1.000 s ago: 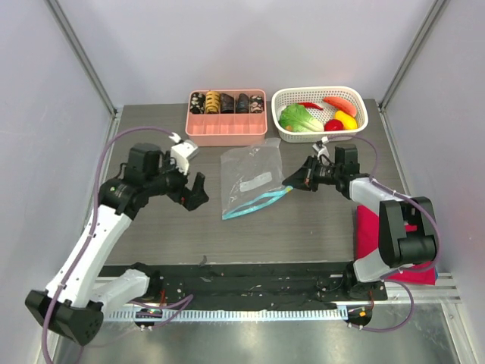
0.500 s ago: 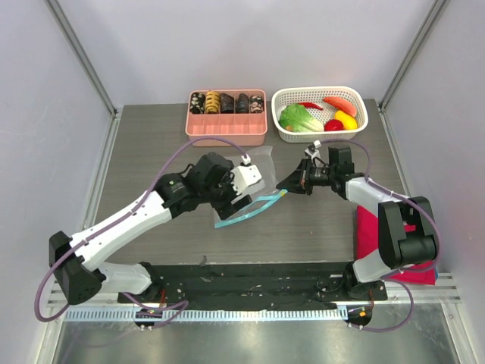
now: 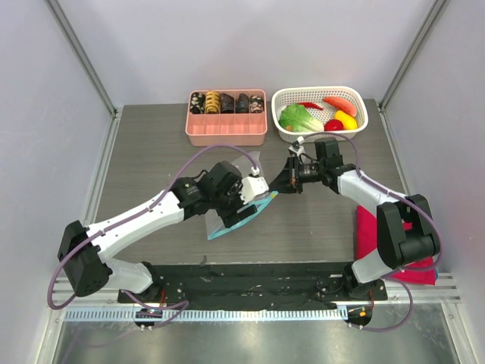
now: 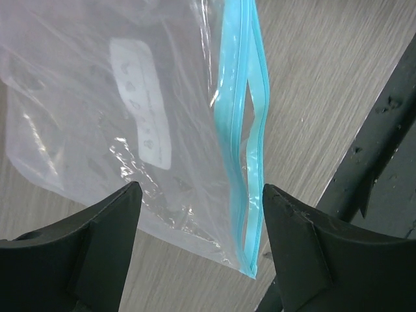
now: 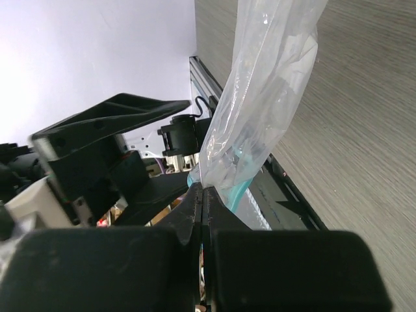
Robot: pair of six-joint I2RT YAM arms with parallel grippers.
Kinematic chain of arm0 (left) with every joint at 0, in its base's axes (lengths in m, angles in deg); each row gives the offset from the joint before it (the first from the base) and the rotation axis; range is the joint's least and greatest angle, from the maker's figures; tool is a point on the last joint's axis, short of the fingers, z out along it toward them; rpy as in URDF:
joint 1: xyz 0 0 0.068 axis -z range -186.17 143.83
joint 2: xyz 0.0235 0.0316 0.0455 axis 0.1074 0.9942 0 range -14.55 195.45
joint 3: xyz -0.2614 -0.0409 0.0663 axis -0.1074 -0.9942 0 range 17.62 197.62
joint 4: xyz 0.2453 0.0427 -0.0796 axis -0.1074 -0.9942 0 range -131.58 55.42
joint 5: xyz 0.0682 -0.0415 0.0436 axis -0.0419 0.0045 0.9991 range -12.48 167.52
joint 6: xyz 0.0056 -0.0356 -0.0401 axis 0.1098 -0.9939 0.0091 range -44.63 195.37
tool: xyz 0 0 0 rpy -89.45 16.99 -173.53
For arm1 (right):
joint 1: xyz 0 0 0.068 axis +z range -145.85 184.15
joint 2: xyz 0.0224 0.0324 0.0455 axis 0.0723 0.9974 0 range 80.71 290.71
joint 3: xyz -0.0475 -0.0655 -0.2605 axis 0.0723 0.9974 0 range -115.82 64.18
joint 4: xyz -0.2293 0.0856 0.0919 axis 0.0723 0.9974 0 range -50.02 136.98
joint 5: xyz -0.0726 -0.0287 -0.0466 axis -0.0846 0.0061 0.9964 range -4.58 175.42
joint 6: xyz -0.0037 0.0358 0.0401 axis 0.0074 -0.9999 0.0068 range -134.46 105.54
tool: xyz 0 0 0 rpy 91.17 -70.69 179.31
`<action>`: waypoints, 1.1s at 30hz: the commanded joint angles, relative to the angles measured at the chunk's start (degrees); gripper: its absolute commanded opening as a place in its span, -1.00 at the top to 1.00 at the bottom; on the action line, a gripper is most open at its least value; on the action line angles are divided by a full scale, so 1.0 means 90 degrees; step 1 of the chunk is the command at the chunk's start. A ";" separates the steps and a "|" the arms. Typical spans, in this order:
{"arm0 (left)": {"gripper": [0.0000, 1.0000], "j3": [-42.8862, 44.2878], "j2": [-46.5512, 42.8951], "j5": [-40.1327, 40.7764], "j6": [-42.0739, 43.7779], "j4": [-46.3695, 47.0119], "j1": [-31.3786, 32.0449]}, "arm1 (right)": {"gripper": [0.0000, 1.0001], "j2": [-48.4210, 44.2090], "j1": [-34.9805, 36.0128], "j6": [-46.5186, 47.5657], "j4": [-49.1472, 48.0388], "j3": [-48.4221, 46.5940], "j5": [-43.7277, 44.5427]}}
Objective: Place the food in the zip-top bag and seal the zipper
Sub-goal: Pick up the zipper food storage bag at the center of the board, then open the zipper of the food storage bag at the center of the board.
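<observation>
Left wrist view looks down between the two dark, matte, wedge-shaped fingers (image 4: 84,247) of the left gripper (image 4: 200,190), which stand spread wide apart and touch nothing. The zip-top bag (image 4: 97,110) sits beneath that gap, so both its lower edge and the zipper (image 4: 250,130) fall between the fingertips. The bag is thin, clear, crinkled film with bright glints and a pale rounded rectangular label (image 4: 143,104). The zipper is a narrow light-blue double strip, and its two tracks bow apart midway to leave a slim opening. Under it is the grey wood-grain table (image 4: 325,78). In the right wrist view, the right gripper (image 5: 201,190) has its black fingers pressed together on a gathered edge of the bag, where a bit of blue strip shows, and the film rises from the pinch in a folded, wrinkled column. From the top external view, that gripper (image 3: 288,180) holds the bag's right end at mid-table while the left gripper hovers over its middle. The food, green lettuce (image 3: 299,117), a red tomato (image 3: 333,125) and a red chili (image 3: 311,106), lies in the white lattice basket (image 3: 320,90) behind, well apart from the bag.
</observation>
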 commanded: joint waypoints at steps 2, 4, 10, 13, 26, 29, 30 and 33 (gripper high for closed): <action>-0.50 -0.0703 -0.0329 0.0148 -0.0076 0.0120 0.0020 | 0.98 0.0050 0.0239 -0.0004 0.0027 -0.0375 -0.0192; -0.33 -0.0860 -0.0495 0.0323 -0.0357 0.0139 0.0020 | 0.98 0.0118 0.0337 0.0006 0.0027 -0.0482 -0.0201; 0.98 -0.0695 -0.0652 -0.0455 -0.1499 0.0023 -0.0730 | 0.90 0.0489 0.0864 0.0522 0.0348 -0.1301 0.0374; 1.00 -0.0568 -0.0622 -0.0798 -0.2456 0.0022 -0.1325 | 0.29 0.1015 0.1050 0.1264 0.0914 -0.2355 0.0901; 1.00 -0.0812 -0.0476 -0.2350 -0.5494 0.0998 -0.3007 | -0.68 0.0012 0.0796 0.1442 0.0003 -0.1786 0.2249; 1.00 -0.0696 -0.0369 -0.2625 -0.5846 0.1194 -0.3105 | -0.64 -0.0087 0.1147 0.1305 -0.0421 -0.1421 0.2552; 1.00 -0.0647 -0.0291 -0.2741 -0.5905 0.1194 -0.3173 | -0.62 -0.0058 0.1235 0.1305 -0.0471 -0.1411 0.2581; 1.00 -0.0529 -0.0183 -0.2946 -0.6139 0.1243 -0.3310 | -0.54 0.0128 0.1499 0.1451 -0.0374 -0.1596 0.2650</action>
